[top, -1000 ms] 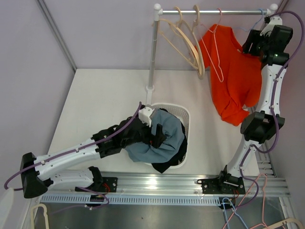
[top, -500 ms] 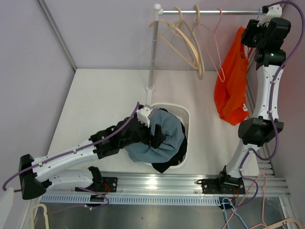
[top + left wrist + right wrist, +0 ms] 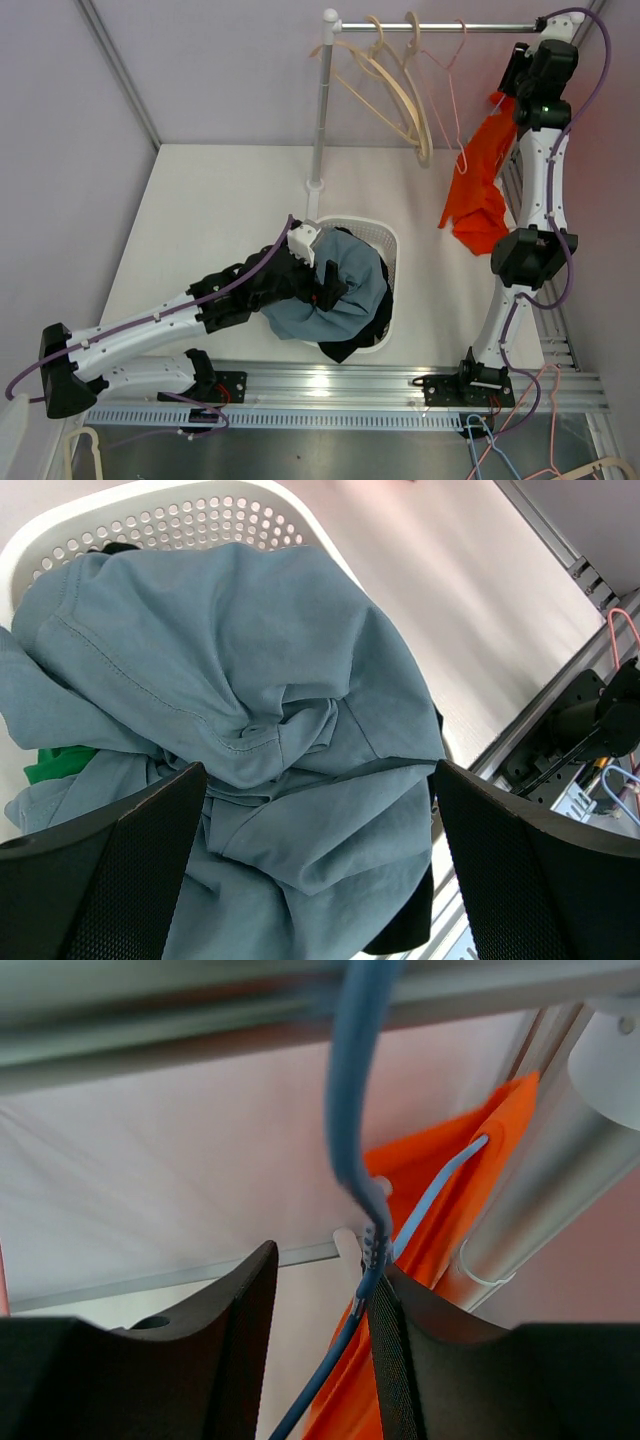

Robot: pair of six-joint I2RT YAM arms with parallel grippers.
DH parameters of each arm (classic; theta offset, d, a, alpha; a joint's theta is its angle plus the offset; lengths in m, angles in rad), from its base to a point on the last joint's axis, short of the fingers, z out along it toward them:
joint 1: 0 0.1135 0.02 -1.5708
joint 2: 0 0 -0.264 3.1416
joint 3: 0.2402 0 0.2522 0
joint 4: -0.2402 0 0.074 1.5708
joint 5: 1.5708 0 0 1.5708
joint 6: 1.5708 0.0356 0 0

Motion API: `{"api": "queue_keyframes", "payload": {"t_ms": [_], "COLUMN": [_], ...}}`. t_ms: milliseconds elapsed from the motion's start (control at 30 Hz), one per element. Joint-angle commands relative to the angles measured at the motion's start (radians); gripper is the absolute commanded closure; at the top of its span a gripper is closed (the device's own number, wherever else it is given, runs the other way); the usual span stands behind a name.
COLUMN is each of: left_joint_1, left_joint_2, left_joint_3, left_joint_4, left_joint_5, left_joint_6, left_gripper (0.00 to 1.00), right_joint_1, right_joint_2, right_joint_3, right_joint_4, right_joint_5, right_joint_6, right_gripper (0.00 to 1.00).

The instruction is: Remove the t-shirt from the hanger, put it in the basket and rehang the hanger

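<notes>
A white table carries a laundry basket and rack pole.

White arms, blk joints, purple cables

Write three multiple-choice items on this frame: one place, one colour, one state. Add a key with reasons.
1. Where on the metal clothes rail does the orange t-shirt hang?
A) left end
B) middle
C) right end, by the right gripper

2. What colour is the thin wire hanger between the right gripper's fingers?
A) pink
B) blue
C) white

3. The left gripper is:
A) shut on cloth
B) open above the grey-blue t-shirt in the white perforated plastic basket
C) out of view

Key:
1 C, the top view shows it bunched below the rail's right end.
2 B, the right wrist view shows blue wire between the fingers.
3 B, the left wrist view shows both fingers spread wide with the shirt below.
</notes>
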Motion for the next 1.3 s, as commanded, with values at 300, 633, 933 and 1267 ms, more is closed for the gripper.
{"api": "queue_keyframes", "payload": {"t_ms": [300, 633, 933, 1267], "left_joint_1": [0.01, 0.008, 0.01, 0.008], "left_joint_2": [-0.025, -0.064, -0.07, -0.058], "left_joint_3": [-0.016, -0.04, -0.059, -0.062], "left_joint_4": [0.023, 0.017, 0.017, 0.03], "left_joint_5": [-0.002, -0.003, 0.003, 0.0], "left_joint_6": [0.01, -0.002, -0.005, 0.007], "left_gripper": [0.0, 0.0, 0.01, 0.0], "right_joint_1": [0.108, 0.167, 0.149, 0.039], "right_joint_2": [-0.128, -0.185, -0.2, -0.081], "right_joint_3": [0.041, 0.03, -0.101, 0.044], "right_joint_4": [0.15, 0.052, 0.035, 0.014], "right_joint_5": [0.098, 0.034, -0.119, -0.357], "right_joint_6": [-0.095, -0.08, 0.018, 0.168], "right_gripper": [1.0, 1.0, 1.0, 1.0]}}
